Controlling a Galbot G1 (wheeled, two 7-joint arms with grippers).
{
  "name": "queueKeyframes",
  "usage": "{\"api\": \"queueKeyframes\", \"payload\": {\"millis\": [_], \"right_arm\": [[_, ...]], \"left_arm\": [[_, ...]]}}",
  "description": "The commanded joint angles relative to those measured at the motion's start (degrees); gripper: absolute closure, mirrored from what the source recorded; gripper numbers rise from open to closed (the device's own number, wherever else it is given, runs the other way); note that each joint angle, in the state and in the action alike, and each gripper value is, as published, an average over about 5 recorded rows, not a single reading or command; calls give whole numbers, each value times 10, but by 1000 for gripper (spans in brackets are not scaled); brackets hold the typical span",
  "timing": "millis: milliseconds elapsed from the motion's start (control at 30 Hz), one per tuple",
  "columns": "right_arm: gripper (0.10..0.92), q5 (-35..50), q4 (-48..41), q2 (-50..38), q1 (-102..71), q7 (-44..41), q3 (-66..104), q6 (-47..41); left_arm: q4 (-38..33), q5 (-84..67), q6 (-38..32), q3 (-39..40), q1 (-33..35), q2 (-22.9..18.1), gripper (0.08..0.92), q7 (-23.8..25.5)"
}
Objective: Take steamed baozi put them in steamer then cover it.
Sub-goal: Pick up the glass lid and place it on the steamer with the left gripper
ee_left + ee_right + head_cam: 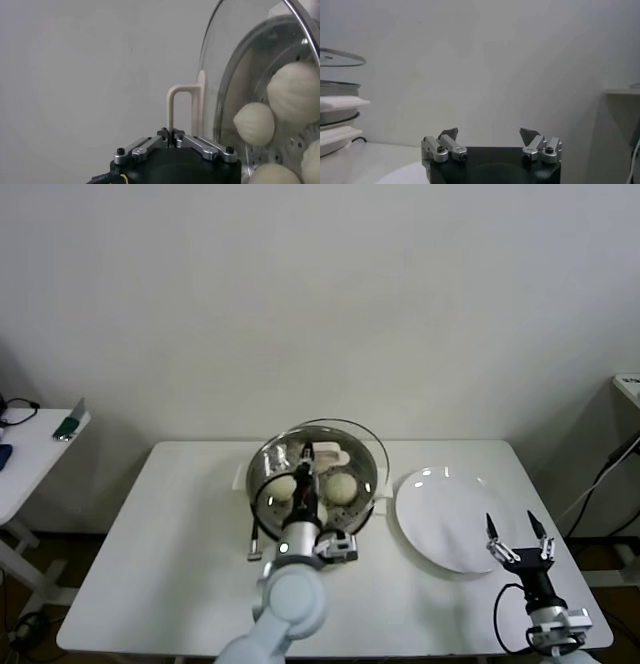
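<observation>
The steamer (270,464) stands at the middle back of the white table, and four baozi (284,487) (342,487) show in its perforated tray. My left gripper (307,469) is shut on the cream handle (172,105) of the cover (360,442), a clear glass lid. The lid hangs just over the pot, slightly tilted. In the left wrist view several baozi (295,92) show through the glass (235,60) beyond my left gripper (171,134). In the right wrist view the cover (340,57) floats a little above the steamer (335,115). My right gripper (518,539) (489,135) waits open and empty.
A flat white plate (440,509) lies to the right of the steamer, bare, with the right gripper over its near right edge. A small side table (40,444) with a few items stands at the far left. A cabinet edge and cables sit at the far right.
</observation>
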Motion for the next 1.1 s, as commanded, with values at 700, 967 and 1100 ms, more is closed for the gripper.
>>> {"api": "queueKeyframes", "payload": {"millis": [700,967,1100], "right_arm": [[203,-2,-7,9,-3,1,3,14],[203,-5,-2,11,-4,2,5,14],[203,1,1,9,-4,12,3,8]], "left_arm": [[47,-15,-10,-18,3,28,862,-27],[52,-5,-22,-20,3,22,862,-26],[37,-10,-18,-19,8,33,853,-13]]}}
